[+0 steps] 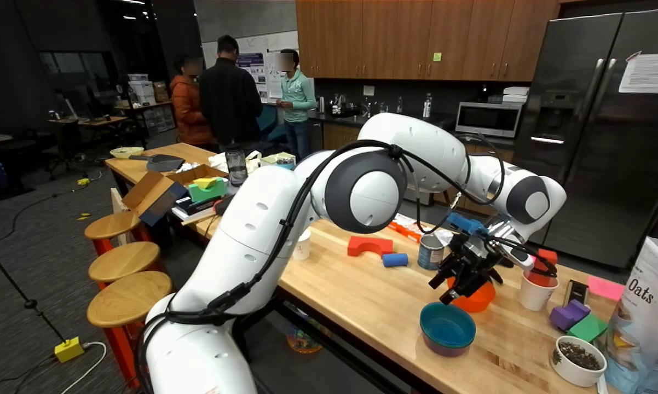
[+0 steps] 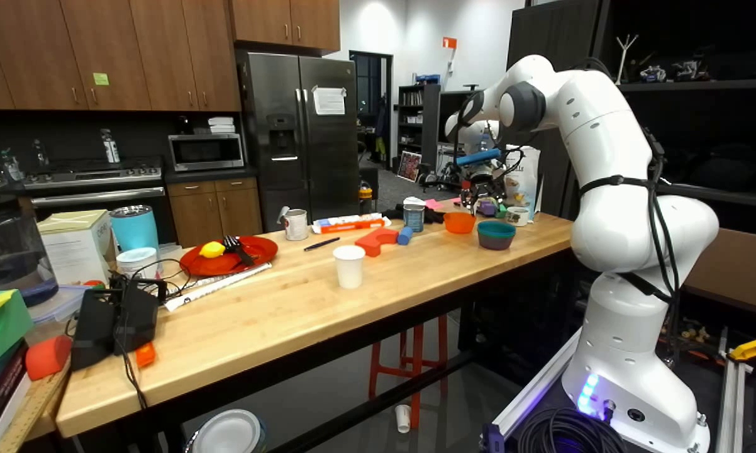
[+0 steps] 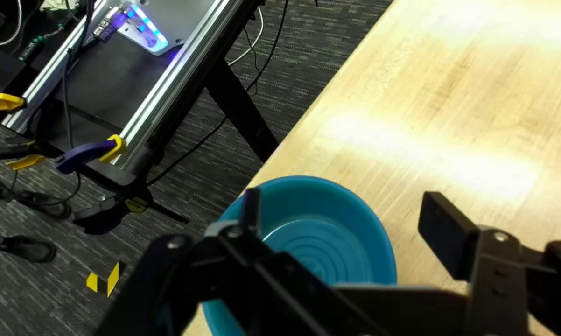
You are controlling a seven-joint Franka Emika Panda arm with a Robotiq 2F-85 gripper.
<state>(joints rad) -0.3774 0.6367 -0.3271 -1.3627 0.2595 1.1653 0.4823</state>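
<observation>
Teal bowl (image 1: 448,323): nested in a purple bowl (image 1: 443,349) on the surface (image 1: 351,284)
Hand (image 3: 348,221): spread wide nearby
Orange bowl (image 1: 478,301): partly covered by the hand
Oats bag (image 1: 644,306): cropped in an exterior view

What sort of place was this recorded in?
Probably a kitchen area within a lab: a tall, dark metallic refrigerator and a boxy silver microwave suggest the kitchen; a white, jointed robot arm suggests the lab.
</observation>
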